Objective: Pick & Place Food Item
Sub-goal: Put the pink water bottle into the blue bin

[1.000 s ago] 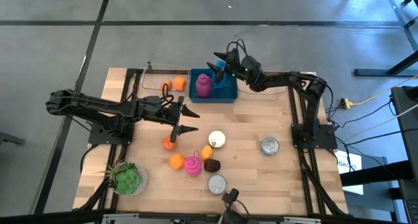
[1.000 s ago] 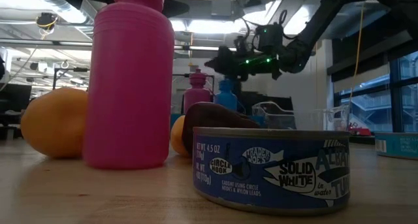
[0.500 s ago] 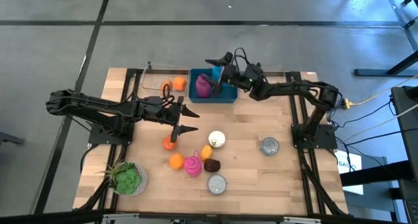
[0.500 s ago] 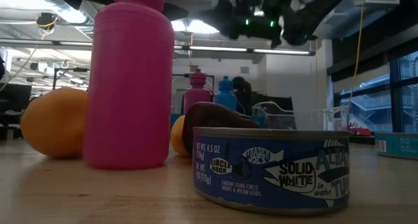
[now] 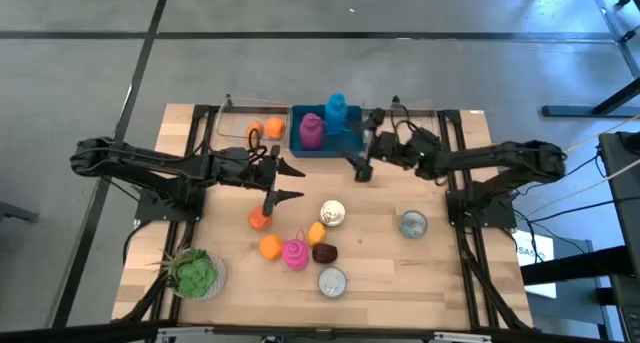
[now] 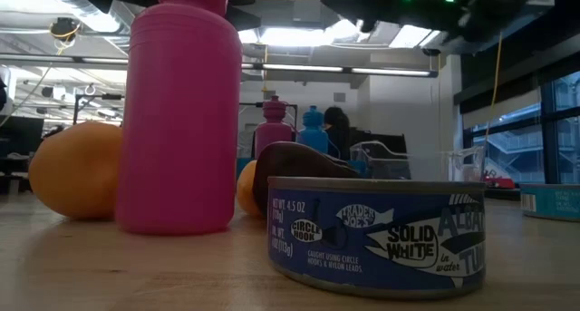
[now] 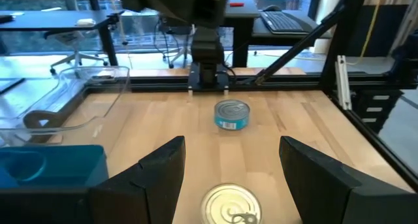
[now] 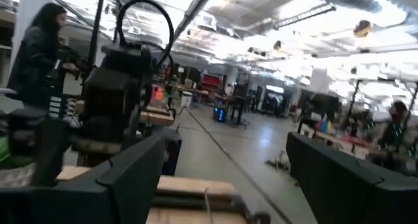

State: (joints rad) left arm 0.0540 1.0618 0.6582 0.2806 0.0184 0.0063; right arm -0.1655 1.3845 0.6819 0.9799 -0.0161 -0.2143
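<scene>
My right gripper [image 5: 358, 166] hangs over the worktop [image 5: 430, 273] just in front of the blue bin [image 5: 345, 145], its fingers spread apart and holding nothing; in my right wrist view the two dark fingers [image 8: 130, 172] frame only the room beyond. The blue bottle [image 5: 336, 112] stands upright in the bin beside a pink bottle [image 5: 311, 131], both with rounded caps; the pink one is the taller. My left gripper [image 5: 283, 181] hovers above the middle of the worktop, part open and empty, near a small orange carrot-like piece [image 5: 260, 218]. Through its fingers I see an unopened tin with a pull-tab lid [image 7: 230, 204] close by and a blue-labelled tin [image 7: 232, 114] farther off. Nearer the front edge lie an orange [image 5: 269, 246], a pink bottle standing by it [image 5: 295, 253], a dark brown food item [image 5: 324, 252] and a tuna tin [image 5: 332, 281]. A leafy green item [image 5: 195, 273] sits at the front left corner.
</scene>
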